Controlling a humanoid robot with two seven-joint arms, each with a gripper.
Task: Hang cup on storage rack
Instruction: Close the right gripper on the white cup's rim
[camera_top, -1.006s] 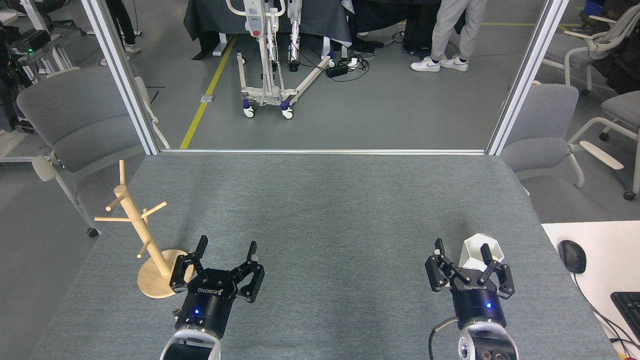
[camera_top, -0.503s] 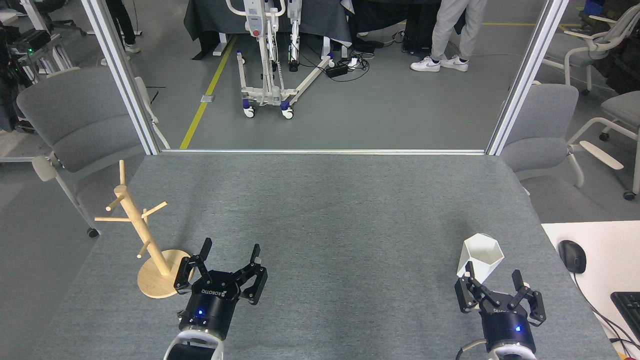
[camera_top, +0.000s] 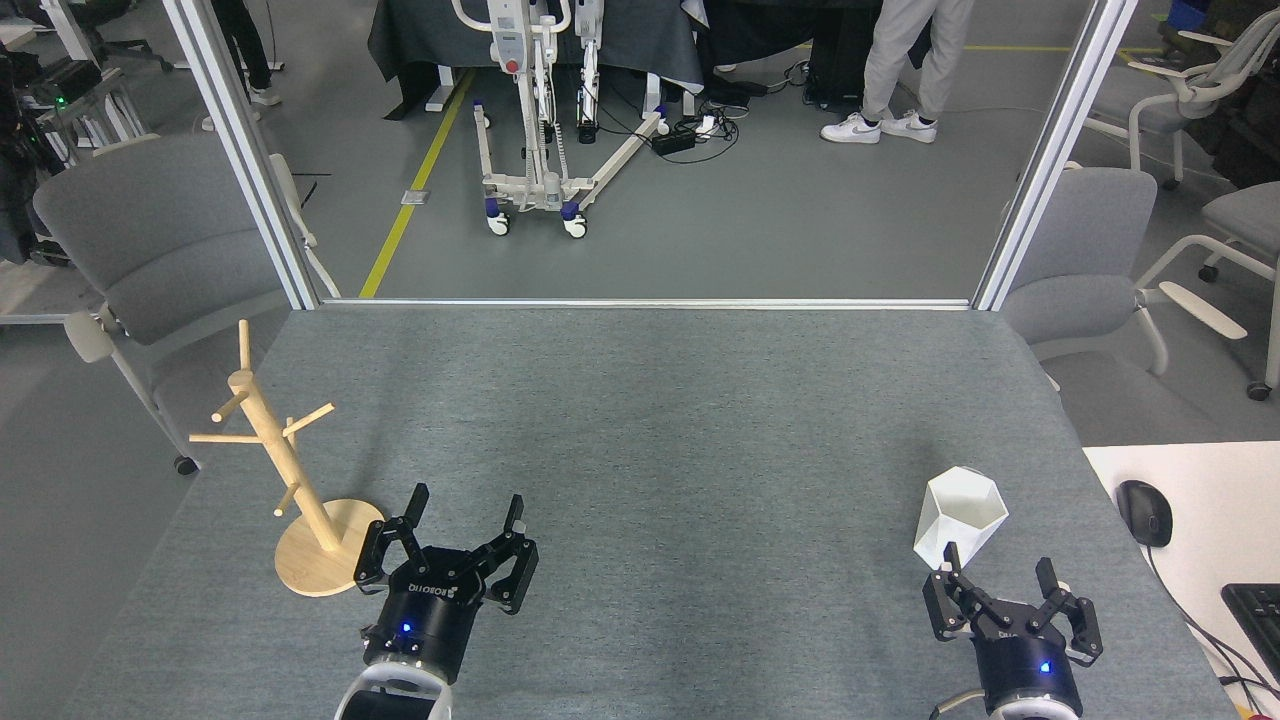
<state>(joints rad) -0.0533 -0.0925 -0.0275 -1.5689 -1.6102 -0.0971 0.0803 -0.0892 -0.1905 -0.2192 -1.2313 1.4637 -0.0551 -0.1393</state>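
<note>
The white faceted cup (camera_top: 958, 518) stands upright on the grey table near its right front. My right gripper (camera_top: 998, 570) is open just in front of the cup, its left fingertip close to the cup's base, nothing between its fingers. The wooden storage rack (camera_top: 290, 470) stands at the table's left front on its round disc base (camera_top: 320, 548), pegs bare. My left gripper (camera_top: 467, 505) is open right beside the base, to its right, holding nothing.
The grey table's (camera_top: 640, 420) far edge has a metal frame with two uprights. Grey chairs stand at left (camera_top: 150, 250) and right (camera_top: 1090, 260). A white desk with a mouse (camera_top: 1145, 512) and keyboard (camera_top: 1262, 615) adjoins the right edge. A person's legs (camera_top: 905, 60) stand beyond.
My right gripper has drawn back toward me and to the right, off the cup, which now stands free. My left gripper has shifted slightly back.
</note>
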